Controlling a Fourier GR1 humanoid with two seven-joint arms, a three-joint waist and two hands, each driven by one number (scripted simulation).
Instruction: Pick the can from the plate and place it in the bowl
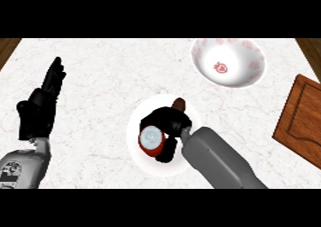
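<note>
Can [150,139]: red body, pale silvery top, on the white plate [138,116] at the counter's centre, enclosed by the right hand [166,120], fingers curled round it. Step, as judged: grasp taken, lift not yet made. Next move calls for raising it clear and carrying it up-right to the red-patterned white bowl [236,48], well apart. Left hand [44,99]: open, fingers straight, resting at far left.

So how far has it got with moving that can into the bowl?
Early on. Done: the right hand has reached the white plate and its fingers curl round the red can. In hand: the grasp, with the can over the plate; whether it is lifted, I cannot tell. Left: carrying it to the white bowl with red markings, which holds nothing. The left hand rests open at the left.
</note>
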